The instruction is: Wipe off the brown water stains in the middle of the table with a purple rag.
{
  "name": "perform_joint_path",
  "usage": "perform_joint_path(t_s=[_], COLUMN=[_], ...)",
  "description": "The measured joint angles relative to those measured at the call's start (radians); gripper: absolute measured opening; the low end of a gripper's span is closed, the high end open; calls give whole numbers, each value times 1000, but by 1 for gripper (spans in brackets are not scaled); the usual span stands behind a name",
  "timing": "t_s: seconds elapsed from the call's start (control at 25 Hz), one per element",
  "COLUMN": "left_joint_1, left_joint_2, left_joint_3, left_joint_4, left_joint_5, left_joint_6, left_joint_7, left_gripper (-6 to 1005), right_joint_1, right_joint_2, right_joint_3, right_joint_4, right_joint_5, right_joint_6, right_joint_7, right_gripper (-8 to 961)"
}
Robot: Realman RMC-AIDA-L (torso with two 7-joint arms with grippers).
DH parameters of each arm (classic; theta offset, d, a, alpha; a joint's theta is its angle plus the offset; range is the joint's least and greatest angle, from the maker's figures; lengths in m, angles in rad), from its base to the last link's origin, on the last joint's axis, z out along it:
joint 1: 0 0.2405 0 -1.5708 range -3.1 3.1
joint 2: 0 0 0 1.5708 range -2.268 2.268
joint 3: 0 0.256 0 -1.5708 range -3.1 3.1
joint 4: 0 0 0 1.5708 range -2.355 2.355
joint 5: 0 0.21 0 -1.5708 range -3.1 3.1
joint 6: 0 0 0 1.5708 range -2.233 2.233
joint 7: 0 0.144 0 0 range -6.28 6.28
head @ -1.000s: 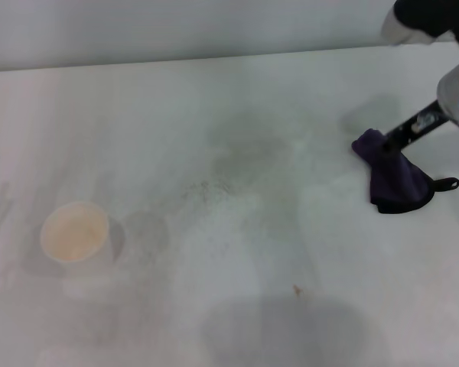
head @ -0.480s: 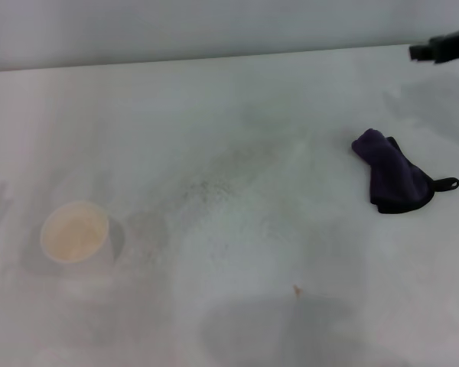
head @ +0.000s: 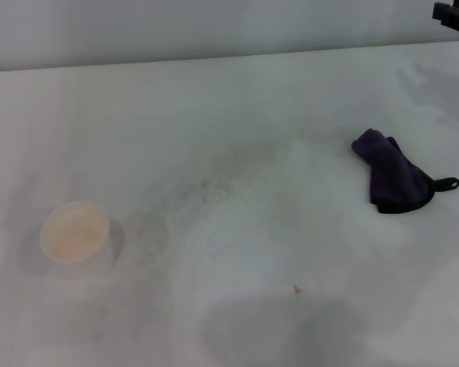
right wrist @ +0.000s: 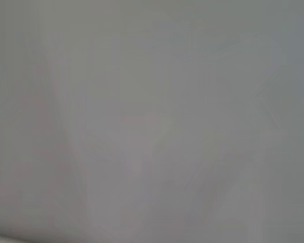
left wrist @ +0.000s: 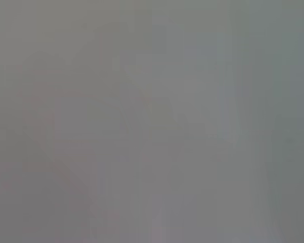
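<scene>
The purple rag [head: 394, 180] lies crumpled on the white table [head: 237, 99] at the right side, its black loop pointing right. Nothing holds it. A small black part of my right gripper [head: 453, 17] shows at the far right corner, well behind the rag and clear of it. I see no pale tan blotch; the middle of the table shows only faint grey patches with dark specks [head: 206, 187]. My left gripper is out of view. Both wrist views show only plain grey.
A white paper cup [head: 75, 234] stands upright at the left front. A tiny brown speck [head: 296, 289] lies at the front centre. The table's far edge [head: 214, 60] runs along the back.
My right arm has let go of the rag and drawn away up and to the far right, almost out of view. The rag lies where it was left.
</scene>
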Motion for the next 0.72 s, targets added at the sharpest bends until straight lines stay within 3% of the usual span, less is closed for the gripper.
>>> perform_joint_path(t_s=[0.36,0.72], left_joint_1=[-1,5], left_joint_2=[-4,-1], left_joint_3=[0,0], left_joint_4=[-2,-2], left_joint_5=[-32,-32], left_joint_6=[-13,-12], left_joint_7=[-8,-9], left_gripper=[892,892], right_joint_1=[-61,-110], right_joint_2=[8,19], right_joint_3=[46,47], right_joint_4=[285,609], right_joint_5=[508,890], right_joint_6=[13,219], right_joint_7=[-554,-1119], right_gripper=[387,387])
